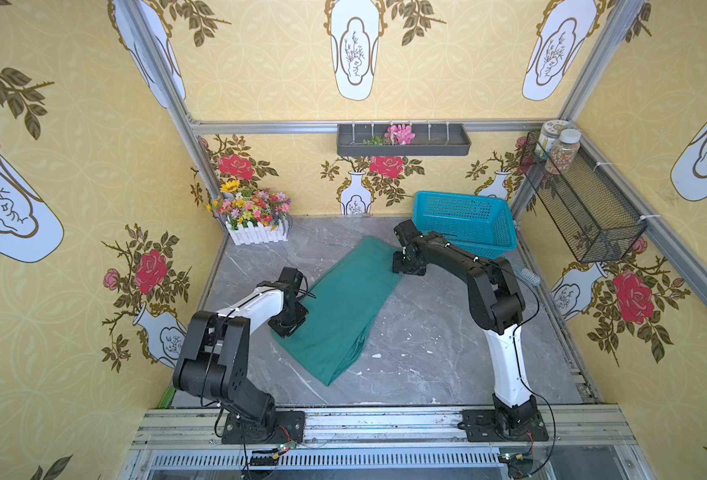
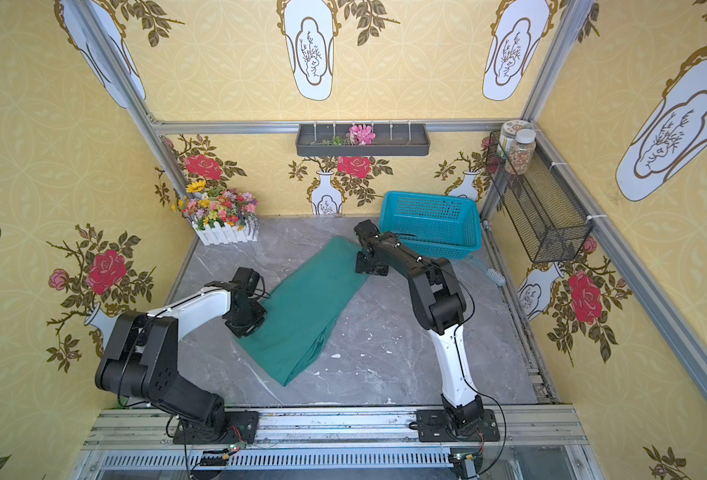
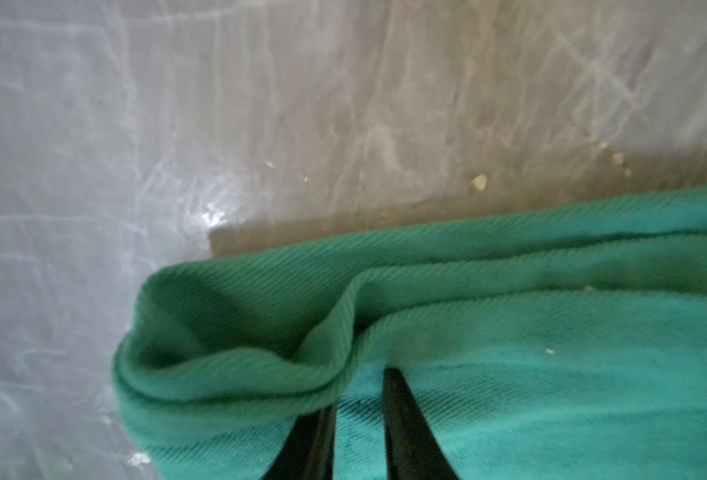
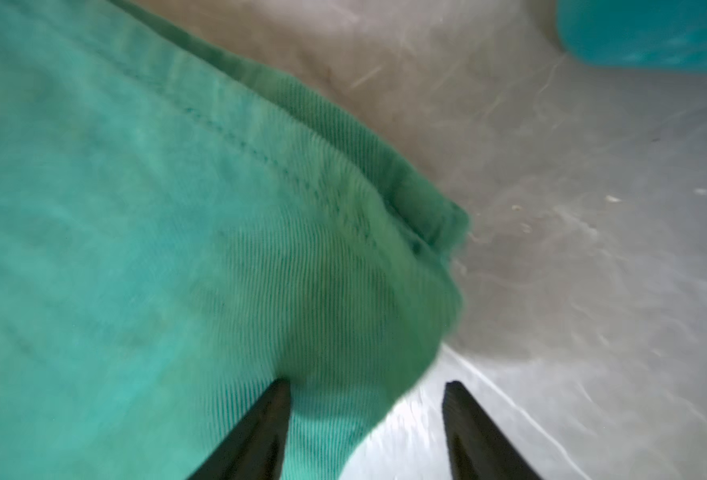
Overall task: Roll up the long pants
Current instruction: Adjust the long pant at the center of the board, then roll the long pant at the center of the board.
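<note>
- Pants (image 1: 343,303) lie folded in a long strip on the counter (image 1: 426,340) in both top views, reaching from the left gripper (image 1: 287,328) to the right gripper (image 1: 406,266); a basket (image 1: 464,220) stands just beyond the right gripper.
- Left wrist: left gripper (image 3: 358,395) nearly closed, holding nothing, at a fold at the pants' (image 3: 551,374) edge.
- Right wrist: right gripper (image 4: 366,384) spread wide, holding nothing; pants' (image 4: 136,208) hemmed corner lies between its fingers.
</note>
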